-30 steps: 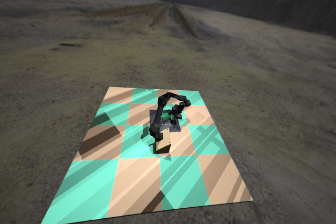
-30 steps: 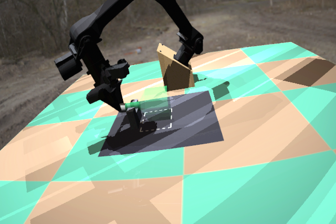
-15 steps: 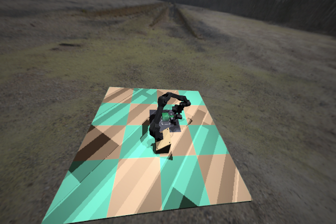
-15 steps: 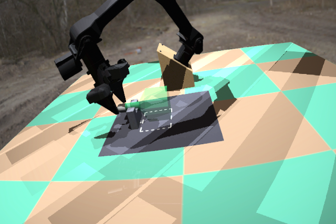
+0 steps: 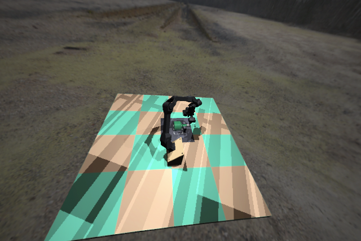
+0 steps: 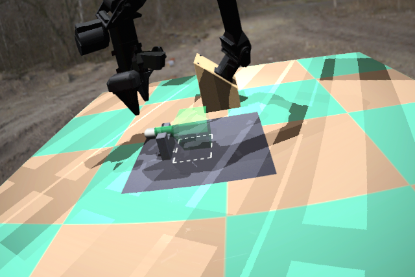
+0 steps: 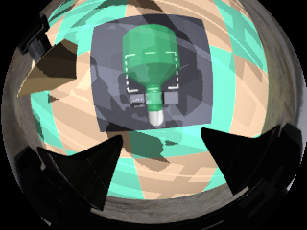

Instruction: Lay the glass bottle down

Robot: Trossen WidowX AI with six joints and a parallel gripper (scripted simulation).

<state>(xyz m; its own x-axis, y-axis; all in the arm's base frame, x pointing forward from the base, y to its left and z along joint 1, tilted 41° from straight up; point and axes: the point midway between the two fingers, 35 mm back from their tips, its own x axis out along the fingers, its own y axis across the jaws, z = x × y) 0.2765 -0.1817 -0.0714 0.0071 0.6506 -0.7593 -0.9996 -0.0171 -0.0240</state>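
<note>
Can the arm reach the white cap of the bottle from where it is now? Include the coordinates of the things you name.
Probably yes: the open gripper [image 5: 191,117] [image 6: 142,108] [image 7: 161,136] hangs above the cap [image 6: 149,132] [image 7: 155,118], with nothing visible between.
</note>
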